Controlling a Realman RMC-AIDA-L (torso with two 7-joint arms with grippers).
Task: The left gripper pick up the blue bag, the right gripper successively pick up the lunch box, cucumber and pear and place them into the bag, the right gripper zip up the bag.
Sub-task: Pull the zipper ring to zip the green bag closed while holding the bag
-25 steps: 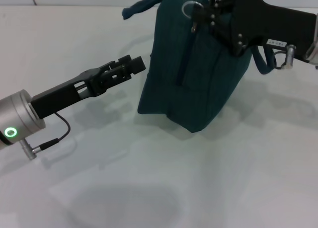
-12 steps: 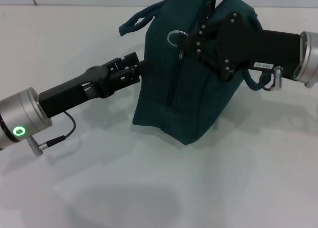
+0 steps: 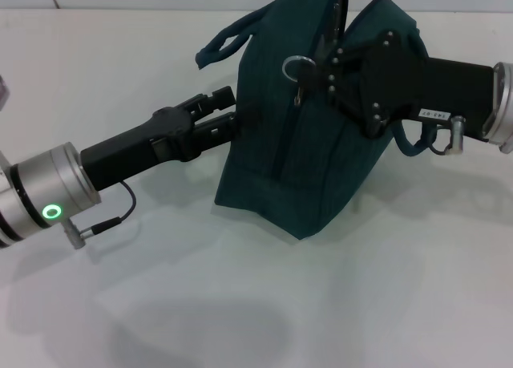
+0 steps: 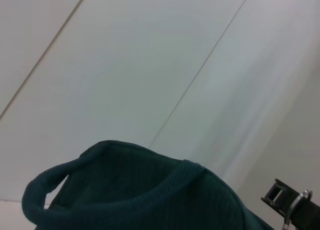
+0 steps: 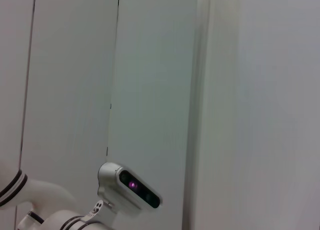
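Note:
The dark blue bag [image 3: 296,151] stands tilted on the white table [image 3: 240,304]. Its loop handle [image 3: 220,47] sticks out at the far left. My right gripper [image 3: 321,59] is at the bag's top, shut on the zipper pull, and the metal ring [image 3: 298,63] hangs beside it. My left gripper [image 3: 224,111] is open, with its tips against the bag's left side. The left wrist view shows the bag's top and handle [image 4: 125,190] and the ring [image 4: 295,210]. The lunch box, cucumber and pear are out of view.
A shoulder strap loop [image 3: 417,143] hangs under my right arm. The right wrist view shows only a wall and my left arm with its wrist camera [image 5: 130,190].
My left gripper has moved forward and right until it touches the bag's side. My right gripper pulled the ring left, then slightly back right, and the bag tilted and shifted with it.

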